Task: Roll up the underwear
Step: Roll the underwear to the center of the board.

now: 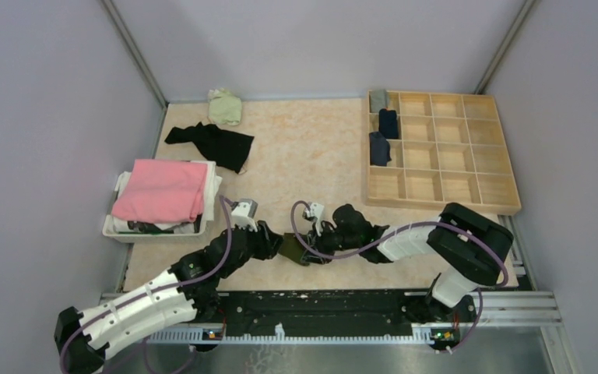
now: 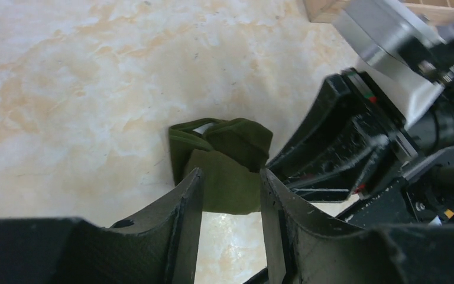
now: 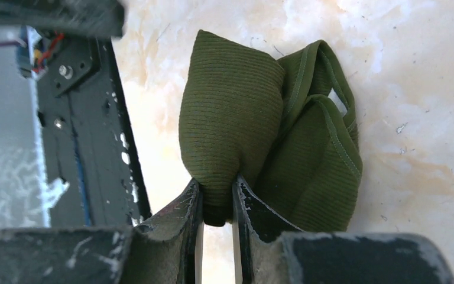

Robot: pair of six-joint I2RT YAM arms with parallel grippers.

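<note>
An olive green underwear (image 1: 292,249) lies bunched and partly rolled on the table near the front edge, between my two grippers. My right gripper (image 3: 217,186) is shut on a thick fold of the olive underwear (image 3: 230,118); in the top view this right gripper (image 1: 315,248) reaches in from the right. My left gripper (image 2: 229,174) stands open, its fingertips held above and short of the olive underwear (image 2: 227,160) without pinching it. From above, the left gripper (image 1: 269,243) sits just left of the cloth.
A dark underwear (image 1: 212,142) and a pale green one (image 1: 225,107) lie at the back left. A white basket (image 1: 109,226) holds a folded pink cloth (image 1: 163,191). A wooden compartment tray (image 1: 444,152) at the back right holds rolled dark pieces (image 1: 388,123). The black rail (image 1: 319,312) runs along the front.
</note>
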